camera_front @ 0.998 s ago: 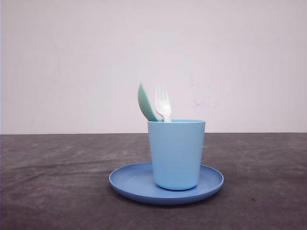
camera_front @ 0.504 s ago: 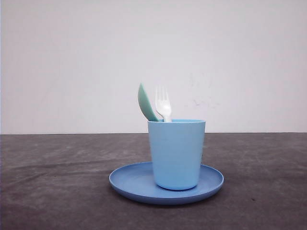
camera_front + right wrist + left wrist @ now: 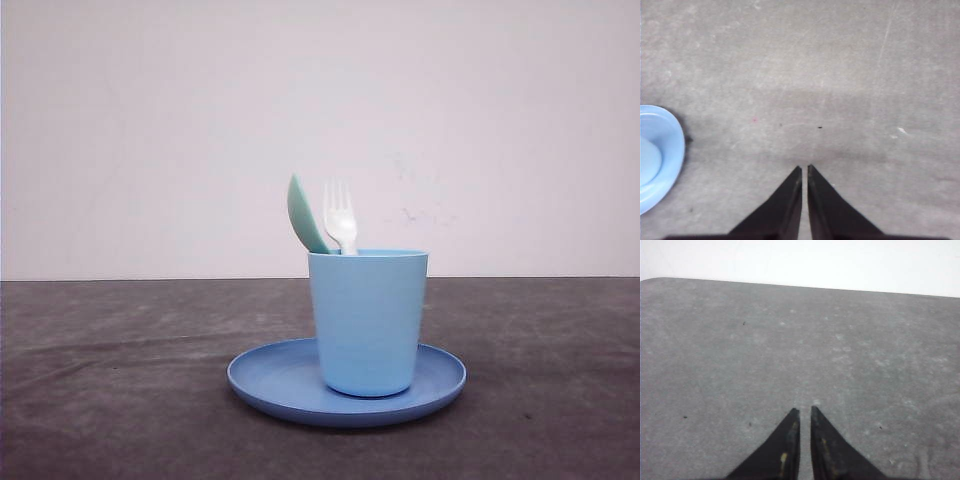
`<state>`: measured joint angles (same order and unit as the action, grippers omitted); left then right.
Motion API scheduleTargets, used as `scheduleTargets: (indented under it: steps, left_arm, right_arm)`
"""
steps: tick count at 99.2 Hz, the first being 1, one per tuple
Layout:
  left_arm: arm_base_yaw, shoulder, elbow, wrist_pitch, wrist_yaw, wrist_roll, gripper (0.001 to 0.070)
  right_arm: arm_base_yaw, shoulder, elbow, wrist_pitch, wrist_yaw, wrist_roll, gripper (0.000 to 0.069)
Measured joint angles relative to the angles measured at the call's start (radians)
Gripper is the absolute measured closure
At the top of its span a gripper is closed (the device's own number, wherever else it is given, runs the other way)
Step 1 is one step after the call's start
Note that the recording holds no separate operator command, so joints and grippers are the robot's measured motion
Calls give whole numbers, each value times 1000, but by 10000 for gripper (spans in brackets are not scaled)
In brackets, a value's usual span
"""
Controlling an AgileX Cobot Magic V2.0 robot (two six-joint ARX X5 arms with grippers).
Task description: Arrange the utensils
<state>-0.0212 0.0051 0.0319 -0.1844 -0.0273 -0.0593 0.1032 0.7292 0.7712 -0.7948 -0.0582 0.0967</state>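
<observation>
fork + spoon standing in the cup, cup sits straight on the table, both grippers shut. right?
Not quite. In the front view the cup stands on the plate, not straight on the table. Fork and spoon are in the cup; left gripper and right gripper are shut.

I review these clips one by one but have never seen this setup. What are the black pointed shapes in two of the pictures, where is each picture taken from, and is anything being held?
This is a two-armed table robot. One camera looks forward over the dark table; the other two sit on the arms' wrists, looking down past the pincers. The black pointed shapes are those pincers: the left pincer and the right pincer, each with its fingers nearly together and nothing between them, over bare table. So nothing is held. In the front view a light blue cup stands on a round blue plate. A white fork and a mint-green spoon stand in the cup, heads up. The right wrist view catches the plate's edge.
</observation>
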Motion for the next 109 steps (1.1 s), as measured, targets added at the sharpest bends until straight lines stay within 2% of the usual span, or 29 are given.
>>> scheduleTargets:
  steps: [7,17,43,63,78,109]
  left_arm:
    - [0,0,0,0,0,0,697]
    - [0,0,0,0,0,0,697]
    - [0,0,0,0,0,0,697]
    - [0,0,0,0,0,0,697]
    - [0,0,0,0,0,0,697]
    - [0,0,0,0,0,0,697]
  right_arm:
    - [-9,-41,-20,31,45,-13,676]
    - [-35,-151,-103,120,53,-25,676]
    - [-58,-501,-461,444,32,-40,676]
    - [-58,-703,-675,531,32,-40,676]
    - [-58,-725,-746,606,28,-32,676]
    - [-58,-725,-754,626,25,-13,676]
